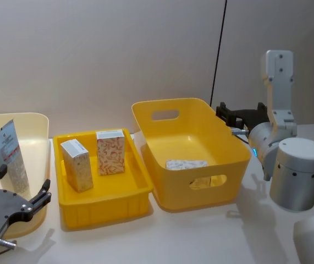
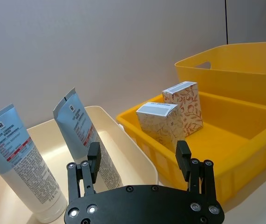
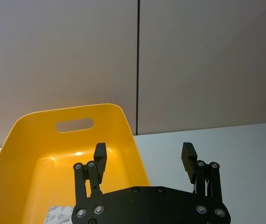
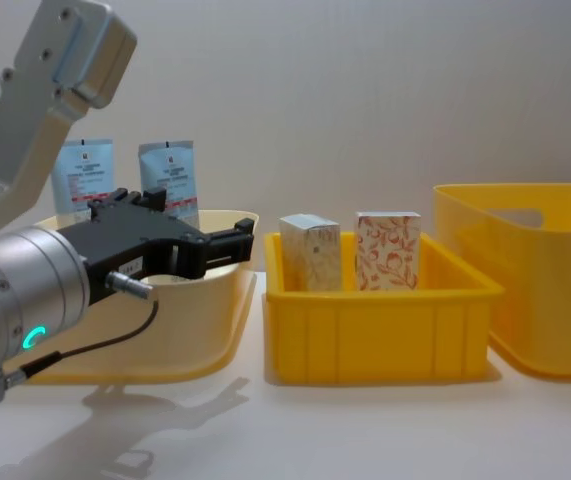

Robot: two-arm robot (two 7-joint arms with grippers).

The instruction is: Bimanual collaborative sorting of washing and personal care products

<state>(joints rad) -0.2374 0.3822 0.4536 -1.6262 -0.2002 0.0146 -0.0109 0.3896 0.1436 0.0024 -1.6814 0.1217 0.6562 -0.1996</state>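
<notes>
1. Cream bin (image 1: 33,116), at 9 o'clock on the counter (image 1: 200,236): two squeeze tubes (image 2: 21,158) (image 2: 84,135) stand inside it, light-blue ends up, clear of the far wall.
2. Left pincer (image 2: 138,151), at 6 o'clock of the cream bin: you see its fingers spread wide with nothing between them, and it hangs just outside the bin's near rim.
3. Low yellow tray (image 1: 104,206), at centre: the marbled carton (image 1: 77,165) stands upright, and the orange-leaf carton (image 1: 110,152) stands upright at its 2 o'clock, close by but apart.
4. Deep yellow bin (image 1: 173,195), at 3 o'clock of the tray: one pale printed pack (image 1: 186,164) lies flat on its floor. You cannot tell its kind.
5. Right pincer (image 3: 144,153), at 2 o'clock of the deep bin: the fingers are spread wide and empty, and it hangs outside the bin's right rim.
6. Progress, as a judgement: tubes and cartons appear sorted by kind, so most of the work looks done. The flat pack in the deep bin is probably the piece left for you to move.
</notes>
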